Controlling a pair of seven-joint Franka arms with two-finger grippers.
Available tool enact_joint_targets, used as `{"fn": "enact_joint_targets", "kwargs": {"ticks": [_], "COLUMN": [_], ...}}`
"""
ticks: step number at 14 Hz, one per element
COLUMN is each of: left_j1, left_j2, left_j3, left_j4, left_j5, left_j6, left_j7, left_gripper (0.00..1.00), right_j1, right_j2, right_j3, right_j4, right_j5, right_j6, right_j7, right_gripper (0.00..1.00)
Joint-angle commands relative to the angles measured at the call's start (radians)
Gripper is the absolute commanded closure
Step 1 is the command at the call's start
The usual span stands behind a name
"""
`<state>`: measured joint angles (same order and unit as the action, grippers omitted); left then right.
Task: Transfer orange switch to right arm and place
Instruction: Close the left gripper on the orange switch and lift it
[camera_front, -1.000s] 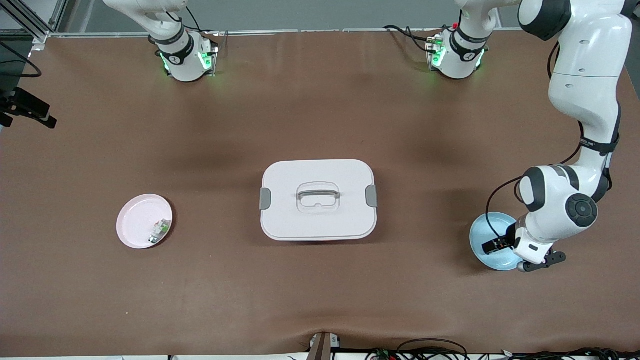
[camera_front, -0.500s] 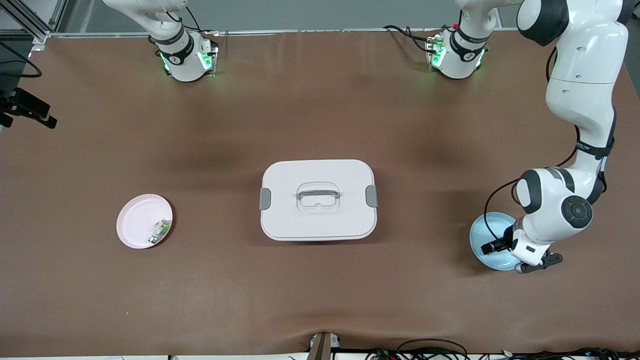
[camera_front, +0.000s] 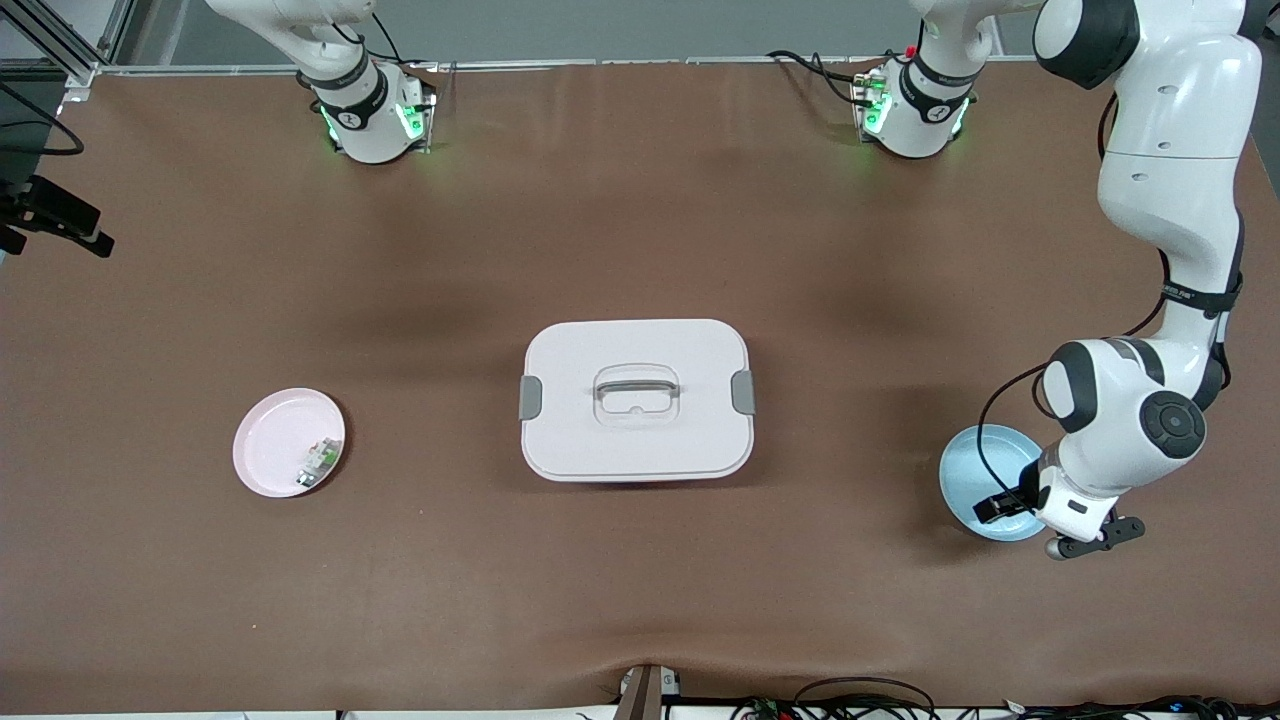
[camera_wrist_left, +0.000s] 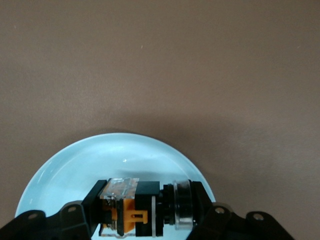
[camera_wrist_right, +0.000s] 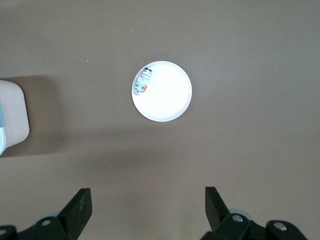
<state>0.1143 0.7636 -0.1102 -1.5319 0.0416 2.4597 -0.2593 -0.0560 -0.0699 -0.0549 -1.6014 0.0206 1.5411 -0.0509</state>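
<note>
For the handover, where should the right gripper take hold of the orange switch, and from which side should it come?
The left gripper is shut on the orange switch end to end over the blue plate. Probably the right gripper, now open high over the pink plate, should pinch the exposed middle body across its width, coming crosswise to the left fingers.

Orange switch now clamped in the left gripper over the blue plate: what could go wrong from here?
1. The left gripper grips the orange switch by its ends, leaving little free body for the right gripper to take at handover; a fumble seems possible.
2. The switch is held clear over the blue plate, so it could drop onto the plate.
3. The white box lies along the path between the arms.
</note>
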Motion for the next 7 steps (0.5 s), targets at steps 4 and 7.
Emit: {"fn": "enact_joint_targets", "kwargs": {"ticks": [4,7], "left_j1": [0.004,0.002], "left_j2": [-0.156,-0.228], "left_j3": [-0.063,-0.086], "left_j4": [-0.008,-0.005], "left_j5": [-0.055,-0.136], "left_j6": [-0.178,-0.286], "left_j7": [-0.008,-0.020], "left_gripper": [1.00,1.00], "right_j1": [-0.005,-0.004], "right_j2": [0.012,0.012], "right_j3": [0.009,0.012], "right_j4": [0.024,0.023], "right_j5": [-0.005,-0.007], "right_j6": [-0.015,-0.016], "right_j7": [-0.004,-0.006], "right_gripper": [0.00,0.00]}}
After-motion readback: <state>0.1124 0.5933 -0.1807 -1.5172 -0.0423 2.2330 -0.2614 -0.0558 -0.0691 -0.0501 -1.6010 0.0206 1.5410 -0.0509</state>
